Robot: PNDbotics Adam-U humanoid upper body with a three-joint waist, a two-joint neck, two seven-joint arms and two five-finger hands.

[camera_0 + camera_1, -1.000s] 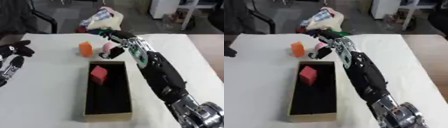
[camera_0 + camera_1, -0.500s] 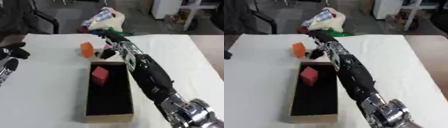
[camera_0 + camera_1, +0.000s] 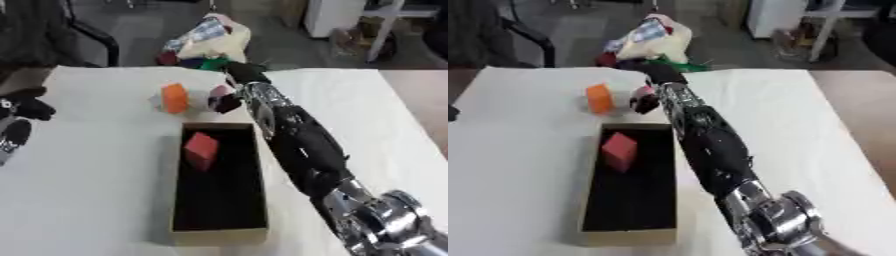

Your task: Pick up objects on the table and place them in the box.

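A: A white table (image 3: 96, 200) fills the view, with a dark floor and a heap of bright cloth (image 3: 206, 42) beyond its far edge. Why does the right arm stretch so far?

B: The loose pieces sit past the far end of the box (image 3: 219, 235), so the robot's right hand (image 3: 229, 100) has to reach over there. Its fingers look curled around a small pinkish object (image 3: 216, 93), though the grip is partly hidden.

A: And the other pieces?

B: The orange block (image 3: 175, 98) stands just left of that hand, its long axis upright. The red block (image 3: 200, 150) already lies in the box's far half, tilted, a corner pointing up.

A: The box itself?

B: Its long axis runs away from the robot. The left hand (image 3: 19, 112) idles at the left edge; it is spread open.
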